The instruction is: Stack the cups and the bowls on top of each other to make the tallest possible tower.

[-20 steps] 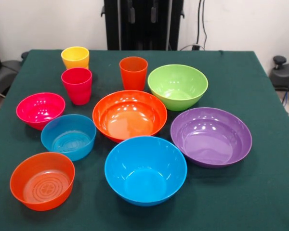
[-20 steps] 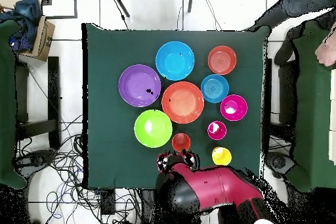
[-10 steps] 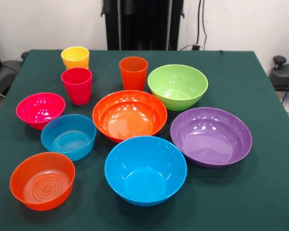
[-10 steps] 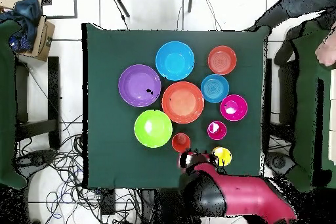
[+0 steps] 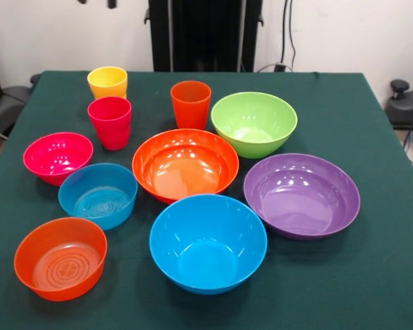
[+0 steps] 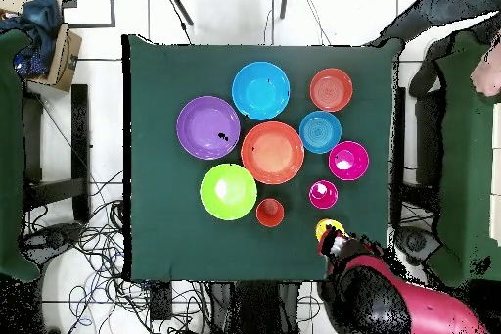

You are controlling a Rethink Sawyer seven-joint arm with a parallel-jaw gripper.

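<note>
Gripper (image 6: 338, 242) hangs over the yellow cup (image 5: 107, 82) at the table (image 5: 372, 124) corner, open and empty, nothing stacked yet, and we'd guess these plastic cups/bowls are light, stiff, slick, so take by the rim.
</note>
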